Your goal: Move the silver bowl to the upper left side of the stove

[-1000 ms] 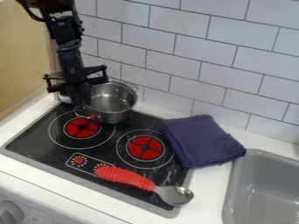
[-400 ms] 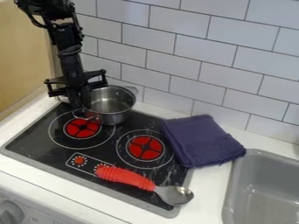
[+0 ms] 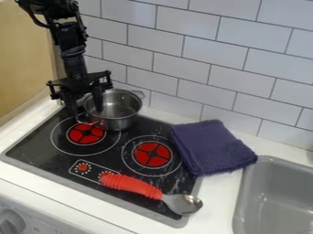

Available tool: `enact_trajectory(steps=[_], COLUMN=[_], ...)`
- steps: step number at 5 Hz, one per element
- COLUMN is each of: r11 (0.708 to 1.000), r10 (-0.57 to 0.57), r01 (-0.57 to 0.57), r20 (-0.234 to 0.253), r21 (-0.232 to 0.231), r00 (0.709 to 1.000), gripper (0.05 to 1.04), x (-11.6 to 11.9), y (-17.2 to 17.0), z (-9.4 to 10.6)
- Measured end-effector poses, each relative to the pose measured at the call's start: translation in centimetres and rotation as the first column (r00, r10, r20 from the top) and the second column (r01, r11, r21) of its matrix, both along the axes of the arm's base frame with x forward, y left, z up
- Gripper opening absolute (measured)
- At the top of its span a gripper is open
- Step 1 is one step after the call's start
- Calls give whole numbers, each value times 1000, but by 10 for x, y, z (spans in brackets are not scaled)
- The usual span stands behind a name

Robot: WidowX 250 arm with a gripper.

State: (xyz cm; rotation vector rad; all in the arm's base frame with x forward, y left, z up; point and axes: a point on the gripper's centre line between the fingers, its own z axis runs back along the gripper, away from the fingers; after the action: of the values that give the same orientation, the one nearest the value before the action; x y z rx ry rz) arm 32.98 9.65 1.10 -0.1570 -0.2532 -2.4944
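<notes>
Claw (image 3: 86, 111) hangs open over the far left of the stove (image 3: 36, 151), its two fingers well apart — one outside the left wall of the silver bowl (image 3: 122, 123), the other down inside it; the black arm (image 3: 74, 64) slants in from the far left. The bowl sits upright on the far part of the stove, just beyond the left burner (image 3: 85, 133); one handle points near left, the other far right; the right burner (image 3: 151, 154) lies nearer and to the right. A spoon (image 3: 131, 185) lies across the near right of the stove — ridged red handle to the left, metal head to the right; a folded purple cloth (image 3: 211, 146) overlaps the stove's right edge and the white counter (image 3: 214, 201); the grey sink (image 3: 275, 201) is at the near right.
</notes>
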Motion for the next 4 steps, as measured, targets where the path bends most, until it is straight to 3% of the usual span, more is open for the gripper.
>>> enact_trajectory(steps=[1,4], r11=[1000,997], r10=[0,-39], r01=[-1,27], r20=[46,179], r21=[20,68], r00=[999,983], gripper=[1016,999], x=[4,-3], y=[2,-7], z=[15,71])
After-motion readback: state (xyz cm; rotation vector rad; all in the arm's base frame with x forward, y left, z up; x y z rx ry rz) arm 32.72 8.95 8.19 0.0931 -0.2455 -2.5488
